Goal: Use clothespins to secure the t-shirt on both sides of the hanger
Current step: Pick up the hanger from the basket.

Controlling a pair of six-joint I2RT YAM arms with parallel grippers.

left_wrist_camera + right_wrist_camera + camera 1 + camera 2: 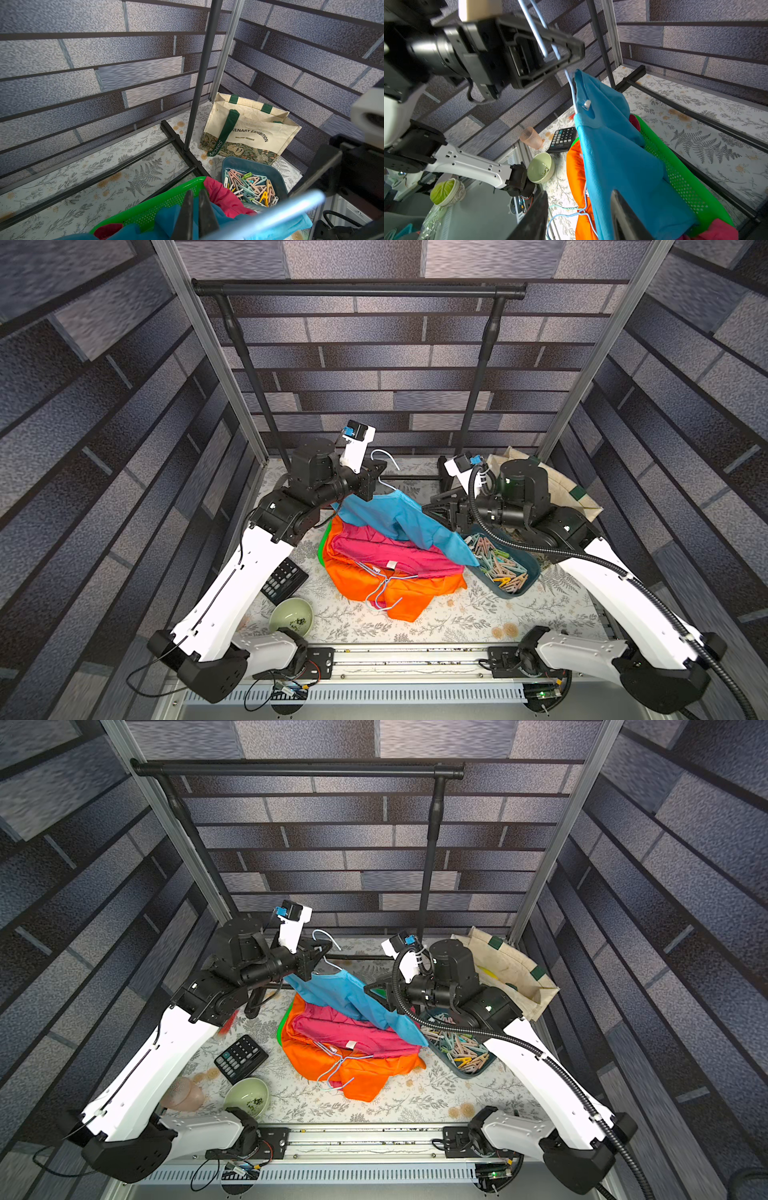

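The clothespins (pixel 503 568) lie heaped in a dark teal tray (pixel 249 164) that sits on the surface just beside the green basket (pixel 685 187), on the right arm's side. The blue t-shirt (pixel 623 166) hangs above the basket from a pale blue wire hanger (pixel 533 27), with its lower part draped over the pink and orange clothes piled in the basket. A small white label (pixel 586 104) sits on the shirt's upper edge, right by the hanger wire.

The left gripper (pixel 194 207) is above the basket with its jaws clamped together on the hanger's neck. The right gripper (pixel 577 216) is at the basket's tray side with its jaws apart, and the shirt's edge hangs just at them.

A second wire hanger (pixel 382 589) lies on the orange cloth. A calculator (pixel 241 1057), a green bowl (pixel 247 1096) and a pink cup (pixel 183 1094) stand on the basket's left-arm side. A black garment rack (pixel 357 290) rises behind the basket, and a cream tote bag (pixel 249 128) stands in the corner beyond the tray.
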